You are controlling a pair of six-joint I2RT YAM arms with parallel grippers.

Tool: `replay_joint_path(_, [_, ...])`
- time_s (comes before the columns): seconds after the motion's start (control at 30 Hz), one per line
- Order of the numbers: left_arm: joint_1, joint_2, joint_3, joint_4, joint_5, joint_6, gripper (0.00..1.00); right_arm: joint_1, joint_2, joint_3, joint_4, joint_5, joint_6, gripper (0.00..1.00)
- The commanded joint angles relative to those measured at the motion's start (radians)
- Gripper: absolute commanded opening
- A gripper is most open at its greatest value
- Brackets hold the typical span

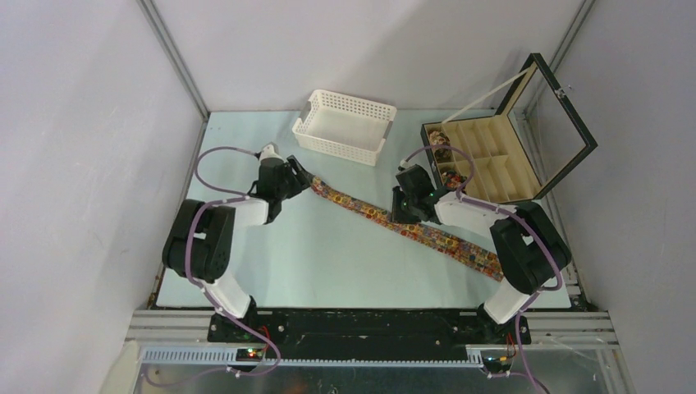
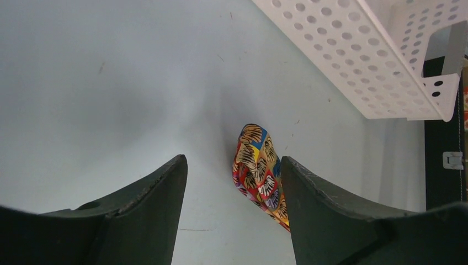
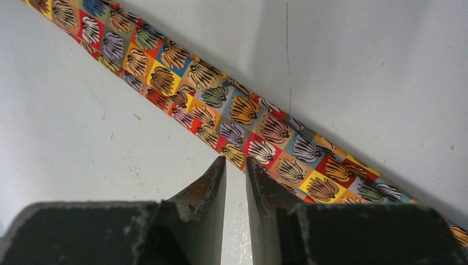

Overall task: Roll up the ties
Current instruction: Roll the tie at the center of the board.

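Note:
One tie (image 1: 361, 209), a long strip patterned in red, orange and yellow, lies flat and diagonal across the table. Its narrow end (image 2: 259, 165) lies between the fingers of my left gripper (image 2: 233, 158), close to the right finger; that gripper (image 1: 299, 176) is open and holds nothing. My right gripper (image 1: 408, 215) is over the tie's middle. In the right wrist view its jaws (image 3: 235, 159) stand almost together with a thin gap, tips at the near edge of the tie (image 3: 221, 105). I cannot make out whether they pinch fabric. Small coiled ties (image 1: 443, 160) sit in the box.
A white perforated basket (image 1: 345, 125) stands at the back centre, just beyond the left gripper; its wall (image 2: 353, 61) fills the upper right of the left wrist view. A black compartmented box (image 1: 501, 168) with its lid (image 1: 566, 115) raised stands at the back right.

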Motion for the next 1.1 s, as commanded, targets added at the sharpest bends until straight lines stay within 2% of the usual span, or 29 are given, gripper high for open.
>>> replay_joint_path(0.0, [0.007,0.043,0.037,0.117,0.073,0.005,0.69,0.004,0.008,0.004,0.026,0.025,0.000,0.22])
replay_joint_path(0.2, [0.007,0.096,0.044,0.186,0.117,0.009,0.68,0.004,0.010,0.003,0.024,0.025,0.003,0.21])
replay_joint_path(0.47, [0.007,0.142,0.074,0.144,0.125,0.000,0.57,0.006,0.006,0.004,0.023,0.023,0.004,0.21])
replay_joint_path(0.83, [0.006,0.153,0.038,0.167,0.141,-0.016,0.55,0.006,0.011,0.004,0.022,0.025,0.006,0.20])
replay_joint_path(1.07, [0.006,0.155,0.018,0.186,0.146,-0.016,0.49,0.009,0.017,0.004,0.023,0.025,0.006,0.20])
